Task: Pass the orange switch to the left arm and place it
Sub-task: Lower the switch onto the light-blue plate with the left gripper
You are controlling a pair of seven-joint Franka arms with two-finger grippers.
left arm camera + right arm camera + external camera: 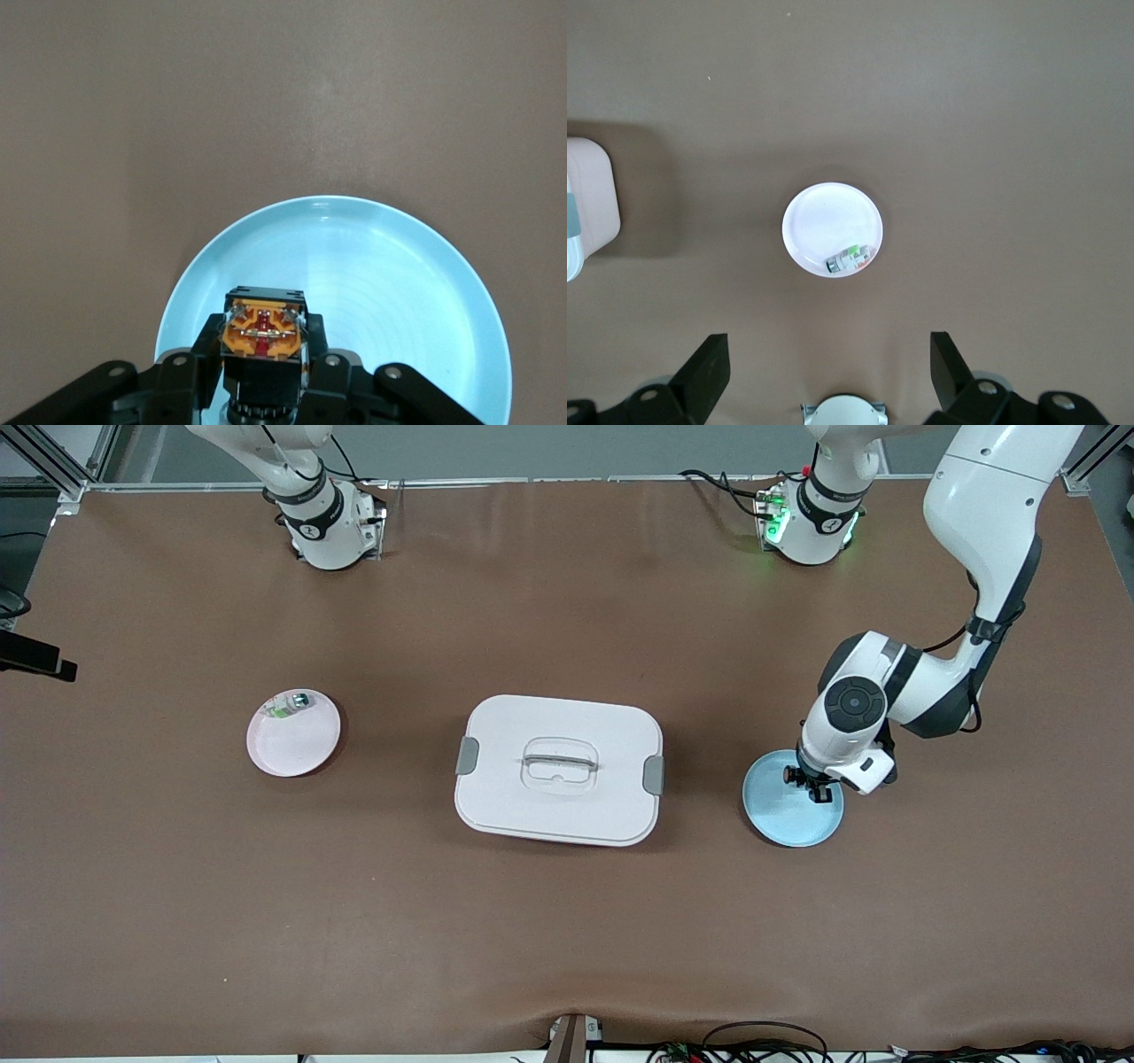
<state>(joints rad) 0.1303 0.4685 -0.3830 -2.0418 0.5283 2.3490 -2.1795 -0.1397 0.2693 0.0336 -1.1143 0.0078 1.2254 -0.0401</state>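
Items, one each: pink plate [293,737] carrying a pale part [288,707], white box [558,769], blue plate [791,809]. Right gripper [830,372] waits high over the pink plate, jaws apart; left gripper [808,784] over the blue plate, jaws clamped on the orange switch [262,329]. Risk: a low carry across would strike the box, or the switch could slip from the jaws.

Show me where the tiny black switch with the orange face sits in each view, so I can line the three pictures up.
Front view: the tiny black orange-faced switch sits between the left gripper's fingers, over the round light-blue plate, mostly hidden by the wrist.
Left wrist view: the switch is clamped in the left gripper, orange face visible, low in the picture.
Right wrist view: not in it.
Shared landmark: the blue plate, seen in the front and left wrist views.
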